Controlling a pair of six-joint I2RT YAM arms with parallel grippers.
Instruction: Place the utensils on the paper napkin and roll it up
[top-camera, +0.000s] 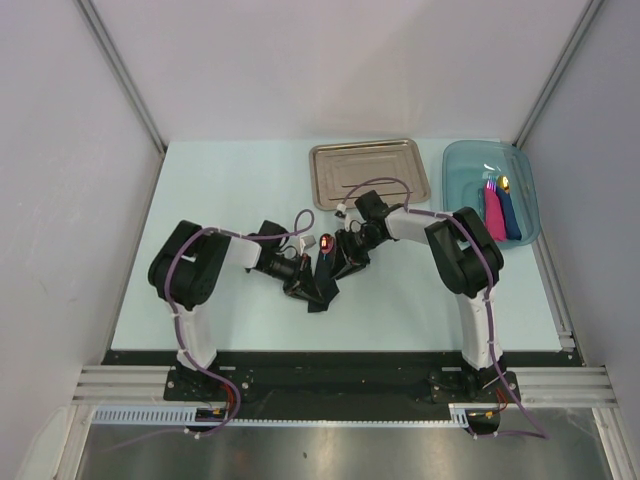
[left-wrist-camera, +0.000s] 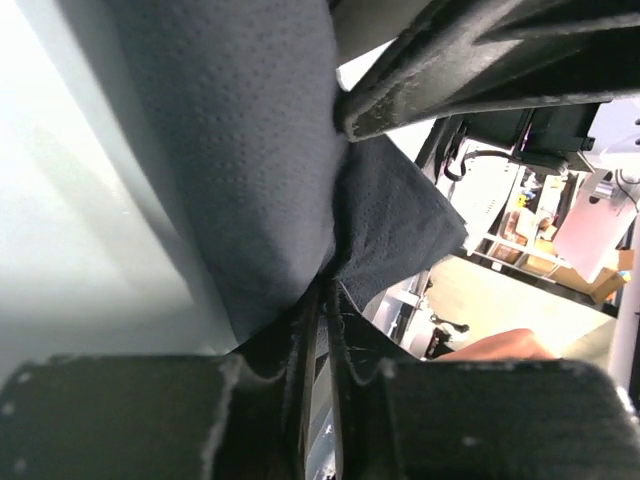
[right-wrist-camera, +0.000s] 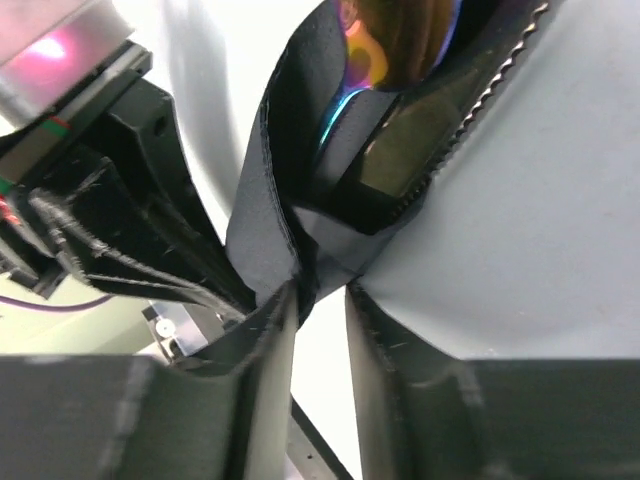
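Starting on the left, the left claw (left-wrist-camera: 322, 300) is pinched closed on a corner of the black napkin (left-wrist-camera: 230, 150), with the paper running straight down between its pads. That is a thin bite on thin paper. My worry is that any tug away from the other arm would tear the sheet or drag it loose, and the half-made wrap would fall open.

In the middle of the desk (top-camera: 220, 180), between the two arms, the napkin is bunched around the orange-red utensil (right-wrist-camera: 400, 25) and the dark toothed utensil (right-wrist-camera: 420, 150). I cannot tell whether the bundle rests on the desk or hangs just off it.

The right claw (right-wrist-camera: 320, 300) has its jaws a little apart. A fold of the napkin sits at their mouth, touching one pad but, as far as I can see, not clamped. If it closes off-centre it may catch only the outer layer, and both pieces could slide out of the open end.

The steel tray (top-camera: 370, 175) behind and the blue tub (top-camera: 465, 165) further right, holding a pink roll (top-camera: 494, 215) and a dark blue roll (top-camera: 511, 215), sit well apart from all this.

Up close the napkin looks matte charcoal, dimpled, soft and creased, more a loose sleeve than a tidy roll. The glossy orange-red end and the toothed edge poke out beyond the paper.
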